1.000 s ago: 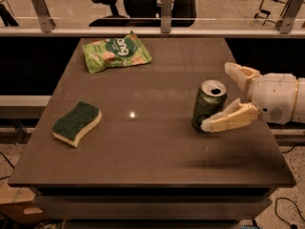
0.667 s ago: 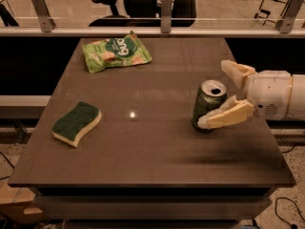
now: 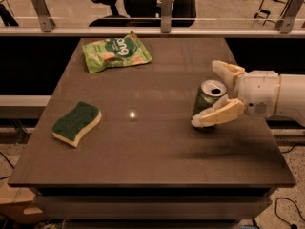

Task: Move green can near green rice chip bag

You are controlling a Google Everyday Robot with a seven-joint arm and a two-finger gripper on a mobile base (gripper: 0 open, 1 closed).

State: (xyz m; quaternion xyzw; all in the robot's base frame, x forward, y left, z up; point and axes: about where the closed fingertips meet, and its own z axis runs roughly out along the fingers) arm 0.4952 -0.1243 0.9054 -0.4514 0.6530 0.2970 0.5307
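Dark brown laminate covers the square table (image 3: pixel 157 151) that fills the scene, with a rail and office chairs behind it. From the right edge the robot's white forearm (image 3: pixel 267 97) reaches in over the tabletop. Its gripper (image 3: pixel 205 93) is spread open, one cream finger behind the green can and the other low in front of it. The jaws bracket the can rather than clamp it. The near finger looks to be touching the can's lower side, and the far one appears to stand just clear of the rim.

At the far left corner lies the green rice chip bag (image 3: pixel 116 51), flat and crinkled, well apart from the arm. A green-and-yellow sponge (image 3: pixel 76 123) sits near the left edge, closer to the camera.

The green can (image 3: pixel 208 101) stands upright on the right half of the table, its silver top showing an open mouth. It is probably light and thin-walled, with smooth sides that could slip or dent under a hard squeeze. A firm but modest pinch across the mid-body, kept level, seems the safest hold. Any liquid left inside would spill if the can tipped.
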